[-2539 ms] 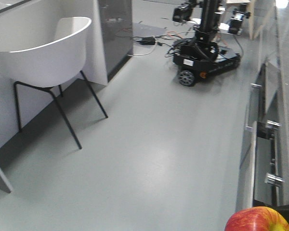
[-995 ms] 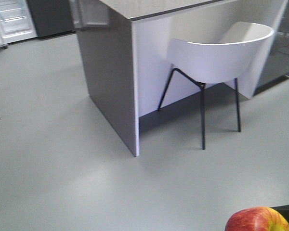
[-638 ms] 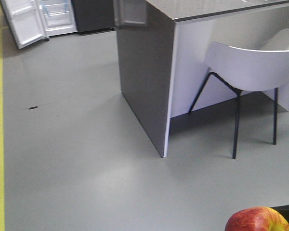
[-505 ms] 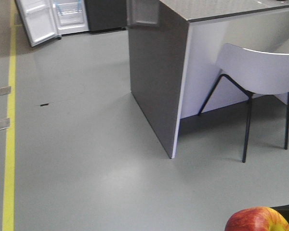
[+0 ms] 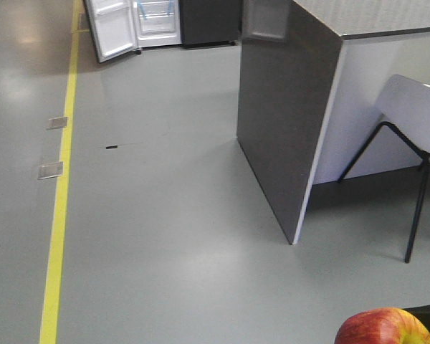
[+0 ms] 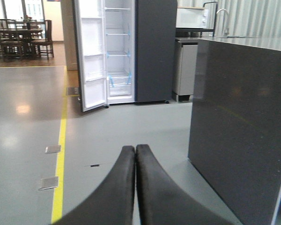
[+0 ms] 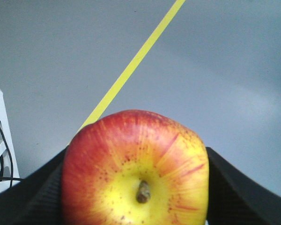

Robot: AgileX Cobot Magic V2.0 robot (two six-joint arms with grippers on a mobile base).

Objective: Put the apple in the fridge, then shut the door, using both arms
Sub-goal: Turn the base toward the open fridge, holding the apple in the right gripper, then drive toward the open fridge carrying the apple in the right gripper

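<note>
One jolt before the far fridge (image 6: 154, 51) is threatening the apple (image 7: 131, 154) that the right jaws are clamping; the left jaws are sitting pressed together, empty.

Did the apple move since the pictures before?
Yes. The apple stays in the front view's bottom corner, but the counter and white chair slid right and the fridge appeared, so it swung left with the robot.
</note>
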